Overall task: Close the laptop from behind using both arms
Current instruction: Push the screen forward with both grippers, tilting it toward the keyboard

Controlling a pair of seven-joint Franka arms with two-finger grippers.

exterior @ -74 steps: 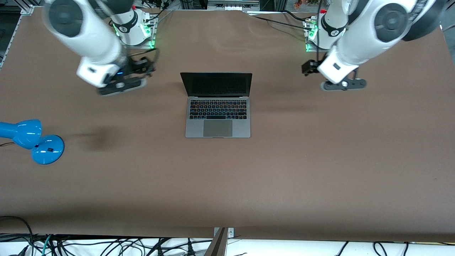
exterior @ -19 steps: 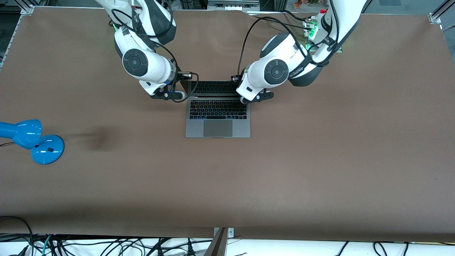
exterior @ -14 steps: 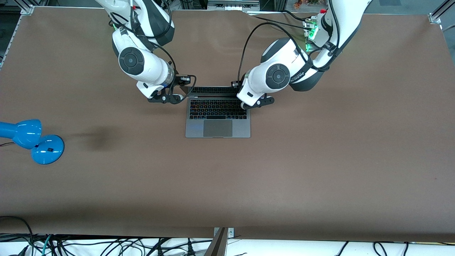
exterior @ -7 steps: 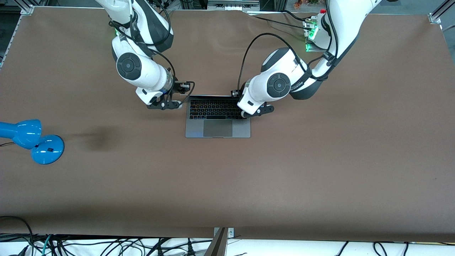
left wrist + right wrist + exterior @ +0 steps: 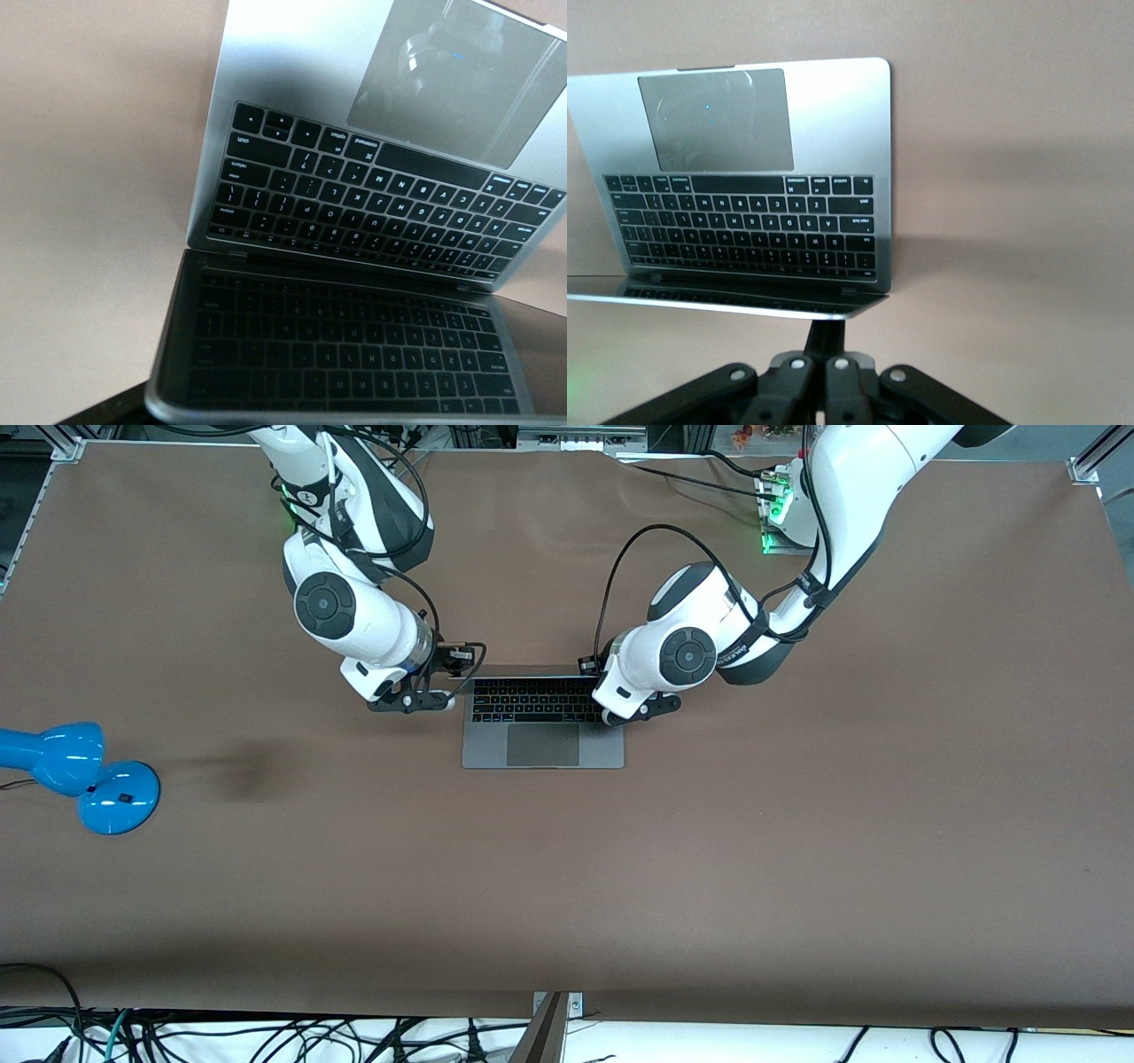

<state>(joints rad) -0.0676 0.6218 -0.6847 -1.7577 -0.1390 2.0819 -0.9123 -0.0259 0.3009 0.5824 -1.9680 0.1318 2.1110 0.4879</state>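
Observation:
The space-grey laptop (image 5: 542, 746) lies in the middle of the table, its lid (image 5: 532, 672) tipped well forward over the keyboard. My right gripper (image 5: 450, 688) is at the lid's corner toward the right arm's end. In the right wrist view its fingers (image 5: 829, 341) are shut together and touch the lid's edge (image 5: 744, 305) from the hinge side. My left gripper (image 5: 611, 701) is at the lid's other corner. The left wrist view shows the dark screen (image 5: 345, 354) close up, mirroring the keyboard (image 5: 372, 204), and hides the gripper.
A blue desk lamp (image 5: 80, 772) lies near the table edge at the right arm's end. Cables hang along the table edge (image 5: 567, 1010) nearest the front camera. Brown tabletop (image 5: 797, 824) surrounds the laptop.
Both arms came in from their bases to the lid's corners. Over the last second they have pushed the lid forward and down, so less screen and more lid edge show.

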